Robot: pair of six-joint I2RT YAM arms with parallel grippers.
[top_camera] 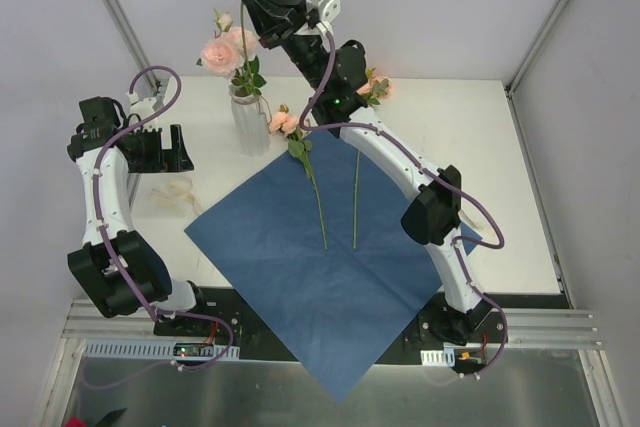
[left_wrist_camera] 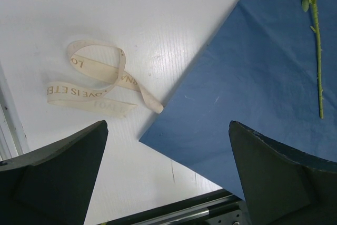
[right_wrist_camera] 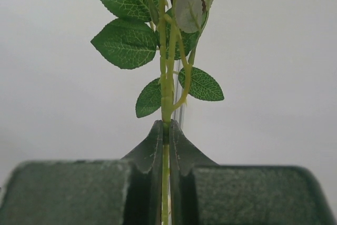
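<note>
While the left gripper (left_wrist_camera: pixel 168 126) hangs spread over a cream printed ribbon (left_wrist_camera: pixel 89 94), the right gripper (right_wrist_camera: pixel 166 128) pinches the green leafy flower stem (right_wrist_camera: pixel 167 90) upright, directly above the ribbed glass vase (top_camera: pixel 248 122).

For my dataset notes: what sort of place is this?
Probably a robot laboratory cell, staged as a florist's bench: plain white enclosure walls, a white table bearing a blue wrapping-paper sheet, and a clear glass vase of pink roses.
</note>
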